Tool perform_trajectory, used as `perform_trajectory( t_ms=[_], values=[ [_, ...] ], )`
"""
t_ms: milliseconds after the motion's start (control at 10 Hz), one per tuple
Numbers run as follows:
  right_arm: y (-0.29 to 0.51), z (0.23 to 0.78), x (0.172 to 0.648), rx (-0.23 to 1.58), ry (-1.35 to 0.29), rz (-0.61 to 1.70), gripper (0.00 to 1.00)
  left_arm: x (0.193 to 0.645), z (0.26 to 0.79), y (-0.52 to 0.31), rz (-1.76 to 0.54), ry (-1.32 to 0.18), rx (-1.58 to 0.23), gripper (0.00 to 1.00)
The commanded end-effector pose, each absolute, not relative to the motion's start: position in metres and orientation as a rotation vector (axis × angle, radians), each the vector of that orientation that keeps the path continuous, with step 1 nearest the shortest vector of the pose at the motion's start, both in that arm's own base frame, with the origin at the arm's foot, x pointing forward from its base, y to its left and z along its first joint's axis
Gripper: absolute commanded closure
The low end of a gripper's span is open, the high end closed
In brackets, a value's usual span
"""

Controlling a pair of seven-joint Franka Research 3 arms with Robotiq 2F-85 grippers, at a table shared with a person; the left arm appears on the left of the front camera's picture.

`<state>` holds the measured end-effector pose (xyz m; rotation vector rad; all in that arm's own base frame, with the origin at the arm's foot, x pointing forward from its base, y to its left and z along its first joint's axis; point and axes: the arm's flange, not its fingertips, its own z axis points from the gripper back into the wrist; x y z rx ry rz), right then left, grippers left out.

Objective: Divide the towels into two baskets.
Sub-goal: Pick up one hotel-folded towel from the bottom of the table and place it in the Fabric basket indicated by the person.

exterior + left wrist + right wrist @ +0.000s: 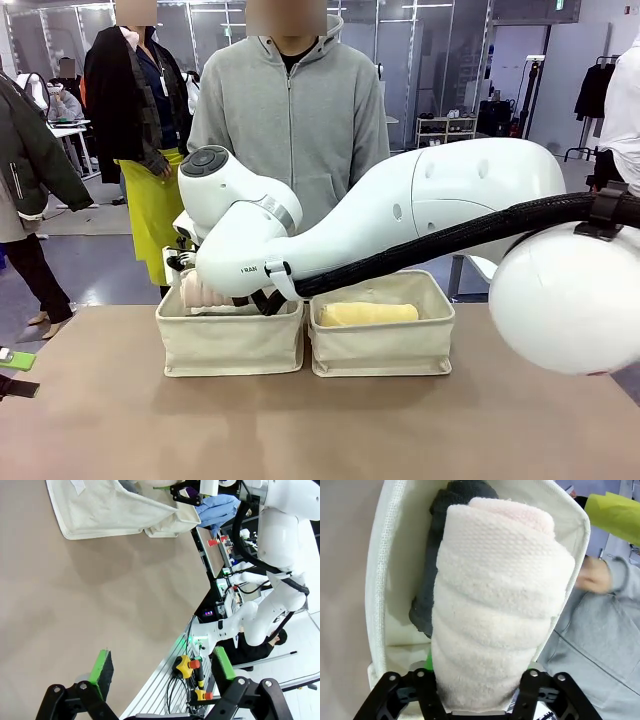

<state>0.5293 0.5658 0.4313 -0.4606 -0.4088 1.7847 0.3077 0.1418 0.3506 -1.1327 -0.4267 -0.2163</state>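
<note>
Two cream canvas baskets stand side by side at the table's far edge. In the right basket (385, 352) lies a yellow towel (368, 313). My right arm reaches across to the left basket (230, 345), where the end of a pale peach towel (203, 292) shows. In the right wrist view that peach towel (495, 605) lies between the spread fingers of my right gripper (479, 666), above a dark grey towel (447, 555) inside the basket (377, 580). My left gripper (162, 669) hangs open and empty over bare table, a basket (110, 510) far ahead of it.
A person in a grey hoodie (290, 120) stands right behind the baskets, one hand (592, 577) near the left basket's far rim. The brown table (300, 430) is bare in front of the baskets. A green fingertip of my left gripper shows at its left edge.
</note>
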Motion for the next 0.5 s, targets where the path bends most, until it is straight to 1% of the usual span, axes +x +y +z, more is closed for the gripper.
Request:
perform_trajectory(
  t_ms=[0,400],
  values=[
    [0.568,0.44,0.528,-0.465,-0.388,1.789,0.0,0.306,0.353,0.142,-0.218,-0.445,-1.145,0.0],
    [0.559,0.45,0.522,-0.432,-0.418,1.784,0.0,0.306,0.353,0.142,-0.218,-0.445,-1.145,0.0]
  ],
)
